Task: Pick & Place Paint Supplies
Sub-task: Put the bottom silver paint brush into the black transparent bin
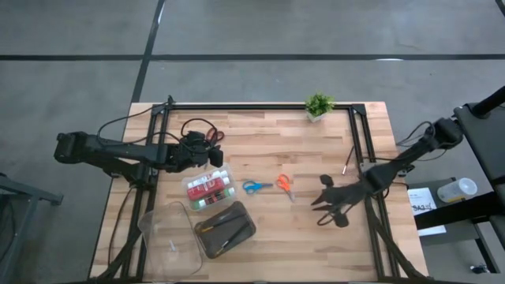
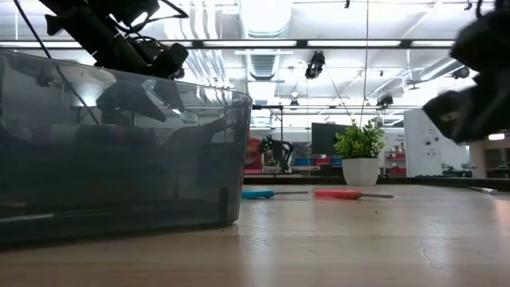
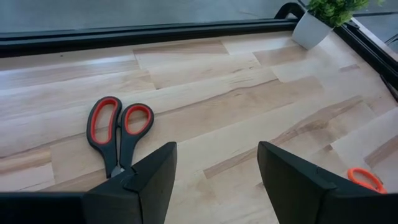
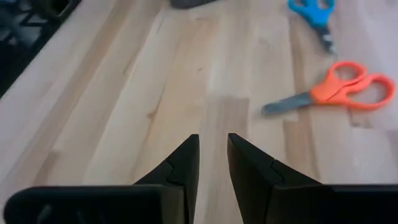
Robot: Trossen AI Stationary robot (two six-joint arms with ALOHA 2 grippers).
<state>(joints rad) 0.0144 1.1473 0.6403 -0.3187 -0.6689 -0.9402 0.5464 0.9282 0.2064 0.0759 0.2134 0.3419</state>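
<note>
Red-handled scissors lie flat on the wooden table, just beside my left gripper, which hangs open above the bare wood at the table's left. Blue scissors and orange scissors lie flat mid-table. My right gripper hovers to their right. Its fingers stand a narrow gap apart with nothing between them, pointing toward the orange scissors. Paint tubes sit in a small clear box. Thin brushes lie in a dark grey case.
A larger clear plastic box stands at the near left, and the dark grey case fills the left of the low view. A small potted plant stands at the far edge. A black frame runs around the table. Bare wood lies right of the scissors.
</note>
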